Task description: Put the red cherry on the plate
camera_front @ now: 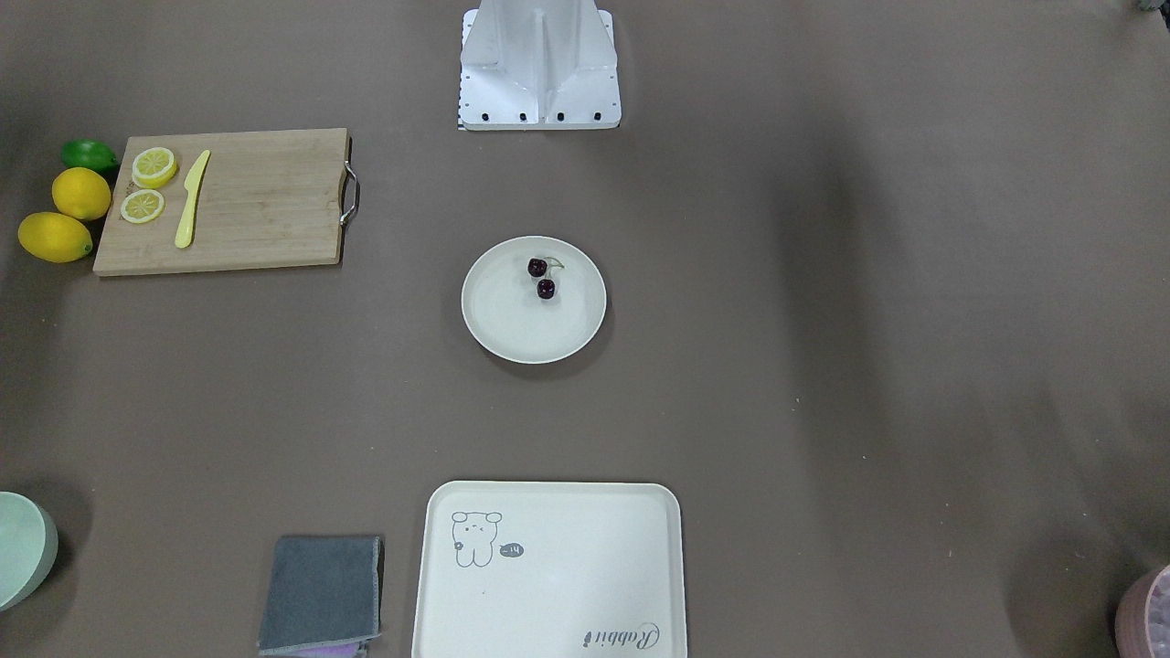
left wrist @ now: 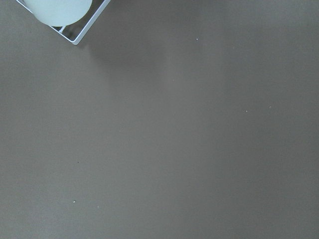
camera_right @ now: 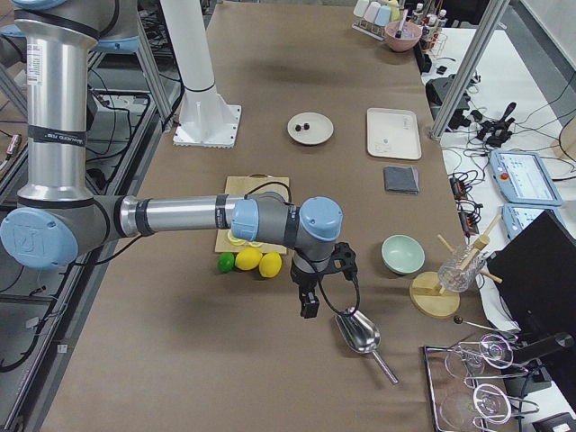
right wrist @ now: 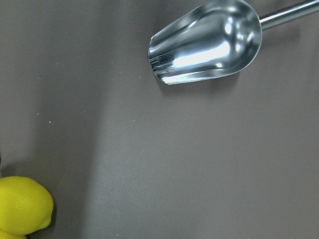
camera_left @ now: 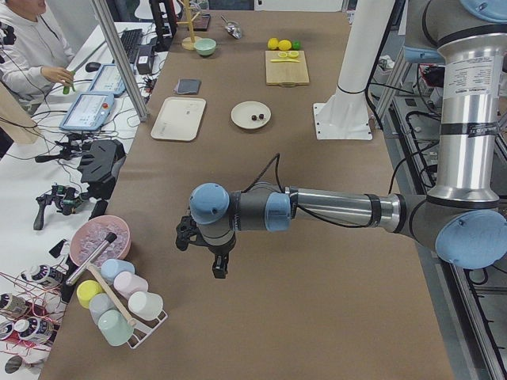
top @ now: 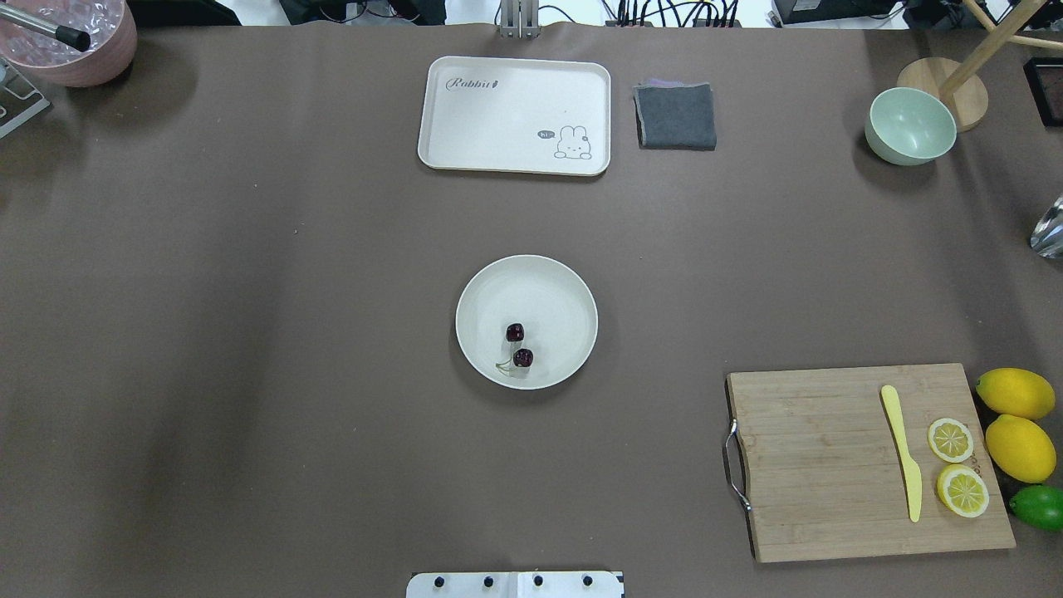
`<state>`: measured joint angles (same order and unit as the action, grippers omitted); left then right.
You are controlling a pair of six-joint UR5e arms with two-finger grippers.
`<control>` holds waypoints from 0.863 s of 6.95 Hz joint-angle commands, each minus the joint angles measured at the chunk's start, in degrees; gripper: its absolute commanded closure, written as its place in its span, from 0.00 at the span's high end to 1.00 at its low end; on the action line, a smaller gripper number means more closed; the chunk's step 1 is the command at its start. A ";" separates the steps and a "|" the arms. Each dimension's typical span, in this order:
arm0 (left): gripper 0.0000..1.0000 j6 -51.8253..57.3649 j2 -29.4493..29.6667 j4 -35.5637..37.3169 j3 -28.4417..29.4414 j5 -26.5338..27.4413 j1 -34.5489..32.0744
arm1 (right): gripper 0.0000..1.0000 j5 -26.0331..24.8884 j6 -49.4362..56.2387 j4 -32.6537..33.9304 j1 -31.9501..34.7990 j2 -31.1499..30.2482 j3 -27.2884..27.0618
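The robot's white base lies nearest the overhead camera, at the table edge straight in front of the plate. The plate sits mid-table, probably so that either arm can reach it.

Far to the plate's left, the left end effector hangs above bare table. Its wrist camera shows only brown surface and a corner of a rack of cups, with no fingers in sight. I cannot tell whether it is spread or pressed together.

The cherry lies inside the plate, in the half toward the base and a little left of the plate's middle, clear of the rim. Both arms are well away from the plate, so I judge the placing done and the arms parked out of the way. The two dark balls sit close together. Their long axis runs from the plate's base-side rim toward its centre, slightly slanted. The thin stem curls leftward from the ball nearer the rim.

Far to the plate's right, beyond the cutting board and the lemons, the right end effector hangs above the table. A metal scoop fills part of its wrist view, but no fingers show there either. Whether it is spread or closed, I cannot tell.
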<state>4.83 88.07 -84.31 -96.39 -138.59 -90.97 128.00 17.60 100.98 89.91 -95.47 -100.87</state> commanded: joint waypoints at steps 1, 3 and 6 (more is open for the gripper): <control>0.98 0.00 -0.09 0.02 -0.11 -0.10 0.00 | 1.00 0.59 0.16 -0.08 0.01 -0.24 -0.12; 0.98 0.00 -0.09 0.02 -0.11 -0.10 0.00 | 1.00 0.76 0.16 -0.08 0.01 -0.24 -0.29; 0.98 0.09 -0.70 -0.06 -0.20 -0.19 0.09 | 1.00 0.76 0.69 -0.17 0.01 -0.24 -0.82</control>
<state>4.85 87.82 -84.30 -96.53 -138.75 -90.91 128.75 18.21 100.84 89.91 -95.74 -101.56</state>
